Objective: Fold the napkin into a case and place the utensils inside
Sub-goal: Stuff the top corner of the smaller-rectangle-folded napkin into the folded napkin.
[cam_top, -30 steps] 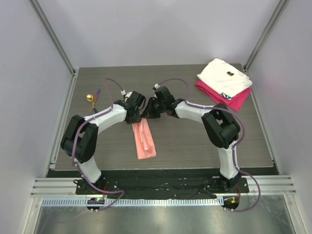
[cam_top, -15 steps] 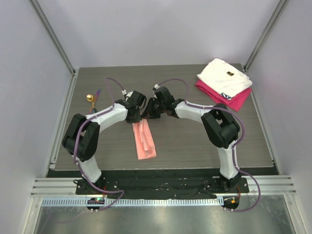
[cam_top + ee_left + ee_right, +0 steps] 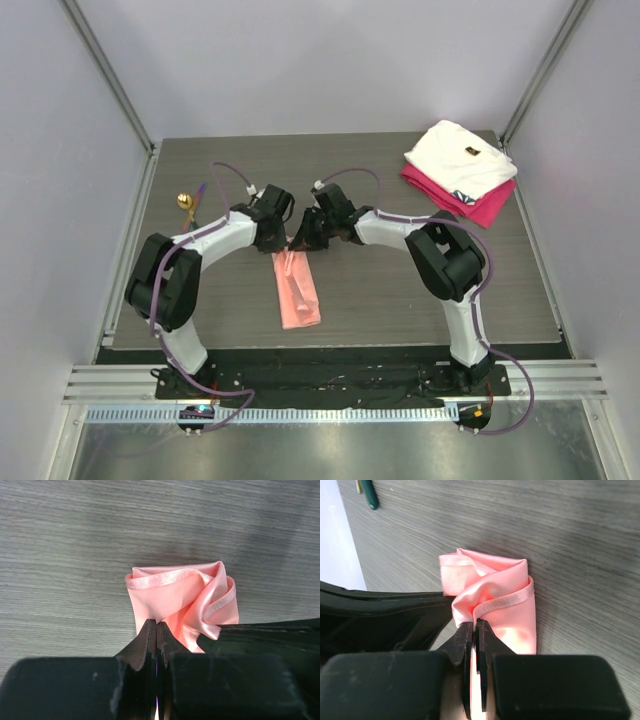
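On the grey table [image 3: 400,290], the pink napkin [image 3: 298,290] lies as a narrow strip, its far end bunched where my left claw [image 3: 156,628] and right claw [image 3: 475,626] are side by side, both pinched tight on it. I judge the case only part-folded. The utensils [image 3: 186,201] lie near the far left edge, well apart from the napkin, none inside. A small dark tag on the white cloth [image 3: 462,158] is too small to read.

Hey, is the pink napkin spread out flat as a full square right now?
No, the top view shows the napkin folded into a long narrow strip.
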